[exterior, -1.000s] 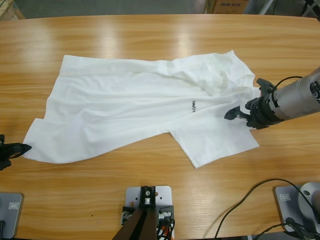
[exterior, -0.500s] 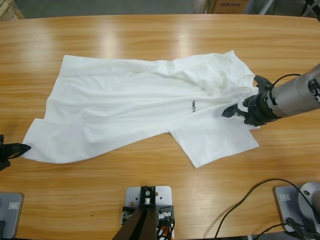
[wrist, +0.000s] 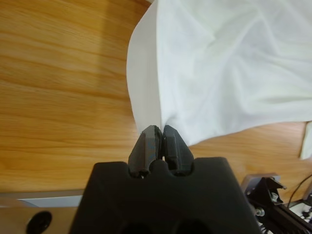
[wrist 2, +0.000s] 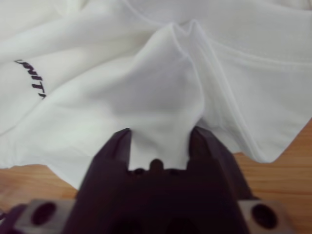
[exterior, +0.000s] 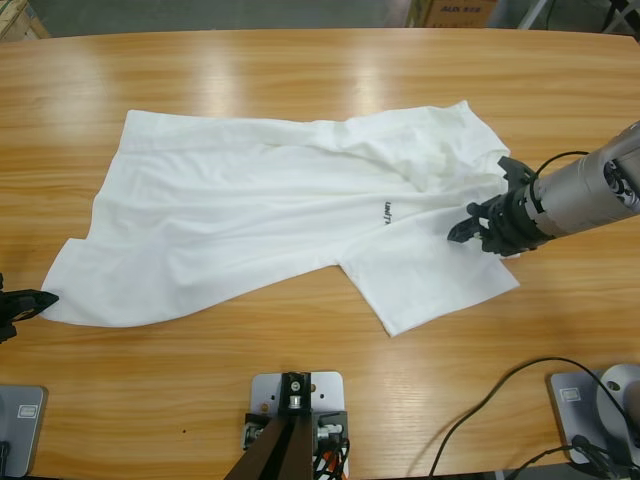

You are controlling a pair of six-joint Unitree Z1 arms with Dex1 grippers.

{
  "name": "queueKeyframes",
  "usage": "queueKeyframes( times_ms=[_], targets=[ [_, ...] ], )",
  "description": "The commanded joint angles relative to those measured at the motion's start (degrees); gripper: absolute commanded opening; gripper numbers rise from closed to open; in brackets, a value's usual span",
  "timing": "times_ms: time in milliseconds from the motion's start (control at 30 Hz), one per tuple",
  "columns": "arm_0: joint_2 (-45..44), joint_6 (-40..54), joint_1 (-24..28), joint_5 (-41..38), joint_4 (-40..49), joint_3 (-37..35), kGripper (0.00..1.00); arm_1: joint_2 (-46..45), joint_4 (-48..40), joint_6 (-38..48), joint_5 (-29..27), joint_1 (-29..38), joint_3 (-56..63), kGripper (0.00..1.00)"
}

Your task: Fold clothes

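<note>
Left end effector (wrist: 157,141) is pinched shut on a corner of the white T-shirt (exterior: 270,215), right end effector (wrist 2: 161,139) gapes around a raised fold, and between them the shirt sprawls unfolded across the counter (exterior: 300,70), so folding has barely begun.

My T-shirt (exterior: 250,215) is plain white, with a small dark text logo (exterior: 386,211). My table (exterior: 300,70) is warm orange-brown wood grain. My grippers are black.
</note>
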Motion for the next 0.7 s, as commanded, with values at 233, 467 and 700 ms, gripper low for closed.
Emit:
queueKeyframes(
  times_ms=[233,467,700],
  targets=[
    [-2.1,-0.4,-0.5,0.2,0.8,2.2,0.000,-6.3,-0.6,-0.1,-1.2,-0.6,2.4,0.000],
    [-3.4,-0.4,-0.5,0.2,1.4,1.7,0.000,-8.7,-0.4,-0.1,-1.1,-0.6,2.8,0.000],
    [-10.1,-0.7,-0.5,0.7,6.7,-2.3,0.000,-20.3,6.5,-1.0,-1.3,-3.0,0.3,0.000]
  ],
)
